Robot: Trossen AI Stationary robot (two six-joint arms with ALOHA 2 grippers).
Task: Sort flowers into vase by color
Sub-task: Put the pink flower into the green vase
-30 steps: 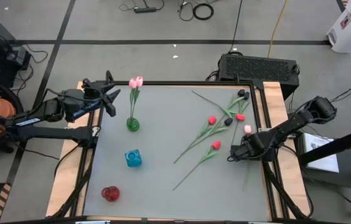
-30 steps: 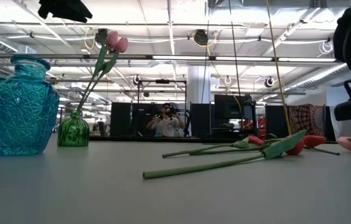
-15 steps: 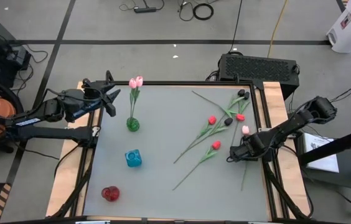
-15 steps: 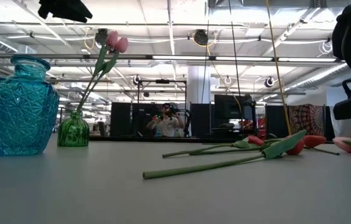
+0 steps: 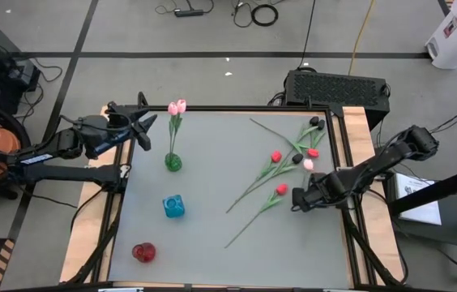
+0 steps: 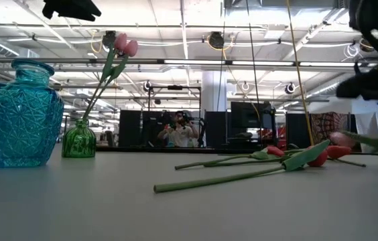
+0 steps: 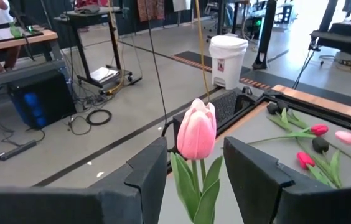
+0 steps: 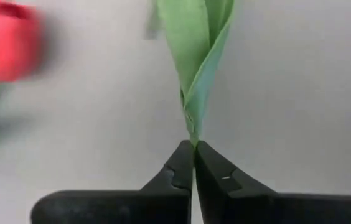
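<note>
Since a second ago the pink tulip (image 5: pixel 308 164) has slid inward from the table's right edge, lifted by the right gripper (image 5: pixel 297 198).

High view: left gripper (image 5: pixel 142 123) waits spread at the far-left corner beside the green vase (image 5: pixel 172 162).

Right wrist view: fingers (image 8: pixel 177 177) pinch the thin stem below a smooth folded leaf (image 8: pixel 195 56).

Pickup step; next, I judge, carry it to the faceted glass vase.

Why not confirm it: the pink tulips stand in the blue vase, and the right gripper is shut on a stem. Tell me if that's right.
Wrong vase. The high view shows the pink tulips in the green vase; the blue vase holds none. The right gripper is indeed shut on a stem.
</note>
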